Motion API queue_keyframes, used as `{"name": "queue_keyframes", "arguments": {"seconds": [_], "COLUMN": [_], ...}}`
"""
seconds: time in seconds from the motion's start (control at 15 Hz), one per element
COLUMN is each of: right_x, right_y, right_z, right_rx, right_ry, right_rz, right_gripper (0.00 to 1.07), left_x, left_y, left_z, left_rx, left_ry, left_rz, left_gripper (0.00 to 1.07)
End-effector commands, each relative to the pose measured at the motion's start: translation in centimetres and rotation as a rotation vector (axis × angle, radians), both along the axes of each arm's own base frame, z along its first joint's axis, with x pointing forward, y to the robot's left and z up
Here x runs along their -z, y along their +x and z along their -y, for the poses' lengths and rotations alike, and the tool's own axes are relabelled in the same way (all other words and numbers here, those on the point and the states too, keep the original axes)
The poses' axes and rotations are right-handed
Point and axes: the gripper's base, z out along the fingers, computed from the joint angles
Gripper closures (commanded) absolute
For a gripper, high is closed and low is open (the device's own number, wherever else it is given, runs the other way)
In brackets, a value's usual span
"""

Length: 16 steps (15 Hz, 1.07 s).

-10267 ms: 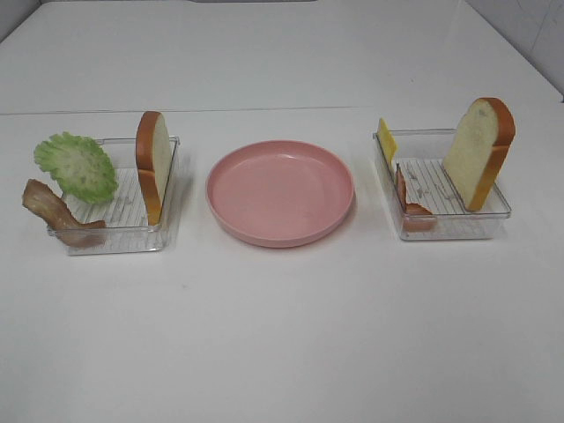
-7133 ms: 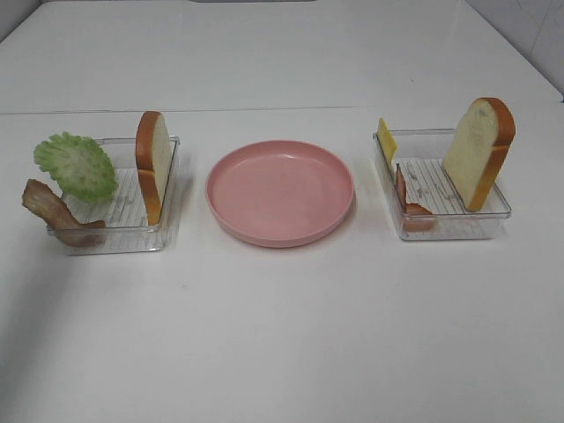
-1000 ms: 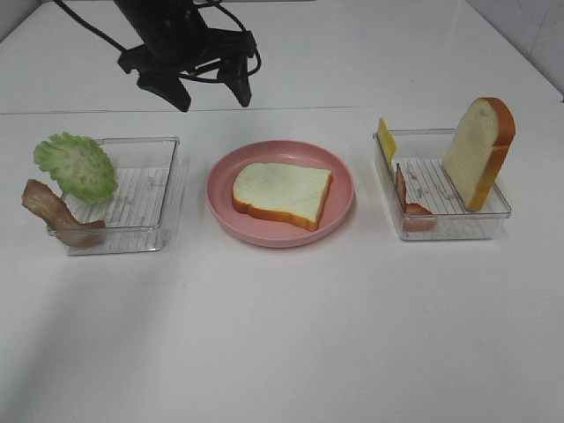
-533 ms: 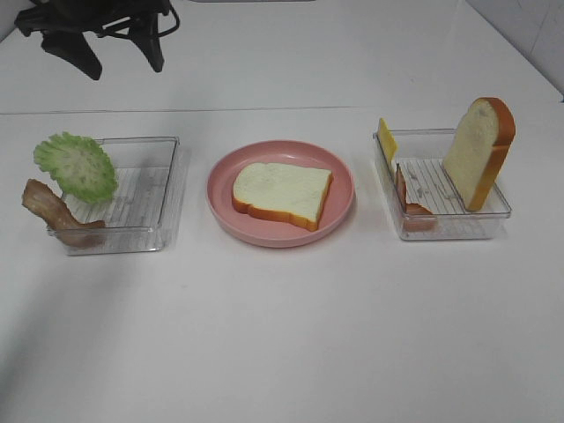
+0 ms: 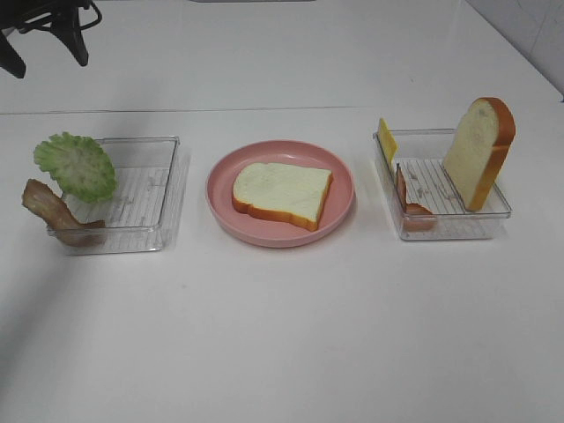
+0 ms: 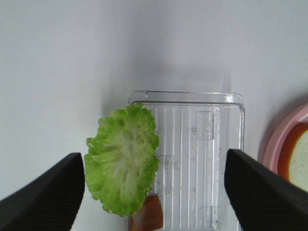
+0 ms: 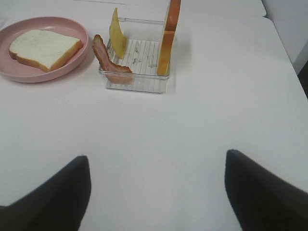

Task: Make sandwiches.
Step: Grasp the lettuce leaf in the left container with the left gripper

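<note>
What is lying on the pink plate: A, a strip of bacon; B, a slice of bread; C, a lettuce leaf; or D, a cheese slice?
B: one bread slice lies flat on the plate, with nothing on top of it.

Left gripper (image 5: 44, 55), beyond the lettuce leaf (image 5: 76, 166) in the high view: black all over, with two tapering fingers (image 5: 79, 48) and a thin black cable (image 5: 86, 11) looping above them. In its wrist view the fingers (image 6: 45, 197) are matte black broad wedges with rounded tips; no markings show. Right gripper (image 7: 157, 158): fingers (image 7: 262, 192) of the same wedge shape, charcoal, edges blurred.
</note>
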Motion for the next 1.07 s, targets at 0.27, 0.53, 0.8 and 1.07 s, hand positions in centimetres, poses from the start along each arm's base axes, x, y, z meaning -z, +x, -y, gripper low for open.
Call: {"name": "queue_keyframes", "arguments": {"seconds": [0.27, 0.53, 0.8, 1.07], "right_x": [0.0, 0.0, 0.0, 0.0], "right_y": [-0.2, -0.2, -0.1, -0.1], "right_z": [0.0, 0.0, 0.0, 0.0], "right_rx": [0.001, 0.001, 0.001, 0.001], "right_ry": [-0.002, -0.002, -0.002, -0.002], "right_rz": [0.022, 0.022, 0.021, 0.021], "right_gripper": [0.34, 0.34, 0.34, 0.34], "left_x": [4.7, 7.8, 10.5, 10.7], "left_y": [-1.1, -0.7, 0.2, 0.8], "left_z": [-1.9, -2.2, -1.9, -1.7], "left_rx": [0.025, 0.026, 0.017, 0.002], "left_ry": [0.044, 0.07, 0.039, 0.012], "left_rz": [-0.204, -0.262, -0.263, -0.198], "left_gripper": [0.31, 0.31, 0.31, 0.39]}}
